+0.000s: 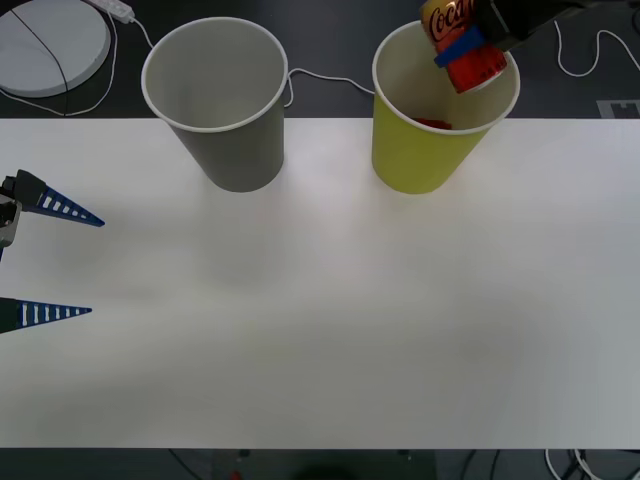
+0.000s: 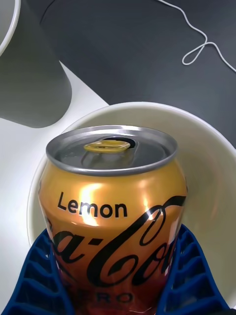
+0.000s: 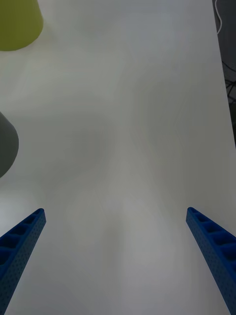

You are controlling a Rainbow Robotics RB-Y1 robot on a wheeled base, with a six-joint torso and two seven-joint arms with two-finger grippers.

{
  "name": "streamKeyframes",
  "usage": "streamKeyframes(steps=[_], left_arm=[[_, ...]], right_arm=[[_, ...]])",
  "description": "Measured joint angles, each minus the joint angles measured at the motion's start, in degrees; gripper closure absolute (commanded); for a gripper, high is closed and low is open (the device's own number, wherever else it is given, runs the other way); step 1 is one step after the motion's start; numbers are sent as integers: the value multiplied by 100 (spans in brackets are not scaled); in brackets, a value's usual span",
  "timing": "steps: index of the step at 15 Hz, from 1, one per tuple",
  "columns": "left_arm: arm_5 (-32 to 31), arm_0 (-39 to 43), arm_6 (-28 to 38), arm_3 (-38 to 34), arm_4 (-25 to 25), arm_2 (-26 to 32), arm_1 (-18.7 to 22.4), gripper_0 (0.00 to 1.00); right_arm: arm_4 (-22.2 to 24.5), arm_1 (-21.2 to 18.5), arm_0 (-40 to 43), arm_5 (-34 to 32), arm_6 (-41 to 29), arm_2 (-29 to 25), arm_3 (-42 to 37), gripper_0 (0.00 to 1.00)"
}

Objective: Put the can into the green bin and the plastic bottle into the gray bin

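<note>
Your left gripper (image 1: 85, 265) waits wide open over the white table (image 1: 330, 300) at its left edge. The gray bin (image 1: 222, 100) stands left of the green bin (image 1: 435, 120). Your right gripper (image 1: 468, 50) clamps the Coca-Cola Lemon can (image 2: 110, 216), tilted above the green bin's mouth.
</note>
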Motion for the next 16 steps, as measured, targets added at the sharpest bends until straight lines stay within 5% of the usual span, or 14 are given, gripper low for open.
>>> streamKeyframes(steps=[2,9,16], left_arm=[[0,0,0,0,0,0,0,0],[0,0,0,0,0,0,0,0],[0,0,0,0,0,0,0,0]], right_arm=[[13,-2,-1,0,92,0,-20,1],[-31,-203,-9,-214,125,0,-248,0],[-1606,-1181,28,-890,482,-85,-651,0]])
